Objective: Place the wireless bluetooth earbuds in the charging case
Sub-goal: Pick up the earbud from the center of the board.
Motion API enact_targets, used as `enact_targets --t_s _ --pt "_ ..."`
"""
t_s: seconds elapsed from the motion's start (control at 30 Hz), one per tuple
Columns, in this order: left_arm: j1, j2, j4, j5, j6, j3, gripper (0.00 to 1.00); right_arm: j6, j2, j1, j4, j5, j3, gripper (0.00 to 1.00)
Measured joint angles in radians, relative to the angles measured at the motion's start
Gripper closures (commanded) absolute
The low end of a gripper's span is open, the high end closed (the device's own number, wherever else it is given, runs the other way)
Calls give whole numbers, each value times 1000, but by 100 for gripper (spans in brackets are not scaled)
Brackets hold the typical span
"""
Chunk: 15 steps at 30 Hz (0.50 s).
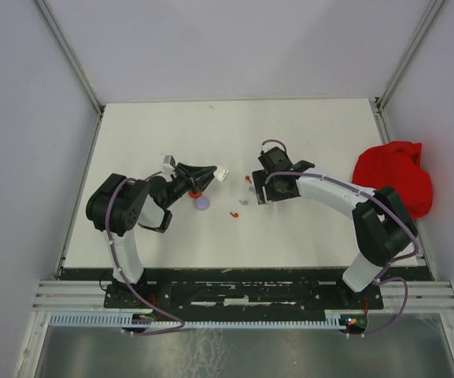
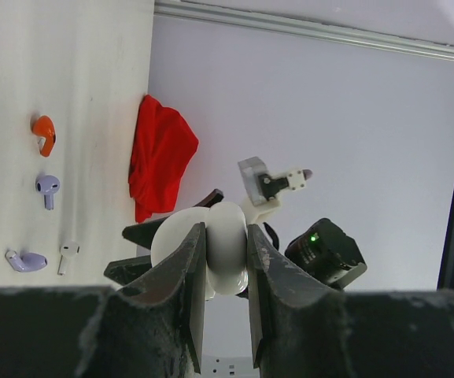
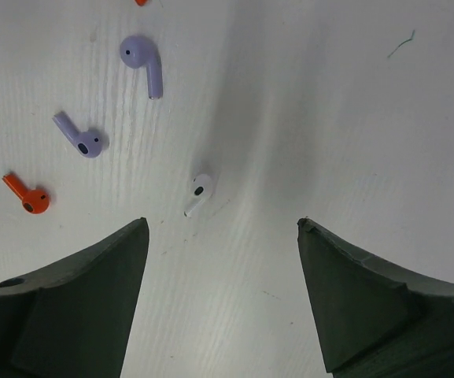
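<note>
Earbuds (image 2: 48,187) in three colours lie loose near the middle of the white tabletop (image 1: 305,126). In the right wrist view, a white earbud (image 3: 199,193) lies on its side just ahead of the gap between the fingers of the right end effector (image 3: 223,224) and touches neither. Past it to the left lie a purple earbud (image 3: 81,138) and a second purple earbud (image 3: 144,63), apart from each other. A red-orange earbud (image 3: 26,197) lies further left again. The right end effector is spread wide above the tabletop and grips nothing.

The charging case (image 2: 220,252) is a white rounded shell. It is pinched between the two dark fingers of the left end effector (image 2: 225,232), which press on it from either side and hold it clear of the tabletop. Seen from overhead, that end effector sits to the left of the scattered earbuds and the right one sits just to their right.

A round purple disc (image 1: 203,203) lies flat on the tabletop near the left end effector. A crumpled red cloth (image 1: 396,177) sits at the right edge of the tabletop, well apart from everything else.
</note>
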Motion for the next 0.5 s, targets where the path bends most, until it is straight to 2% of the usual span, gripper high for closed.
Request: enact_targets --t_s 0.27,0.5 --pt "3 0 0 0 0 0 97 66 67 9 -3 -67 -37 24" --pt "8 0 0 0 0 0 97 95 109 13 9 -108 -37 25"
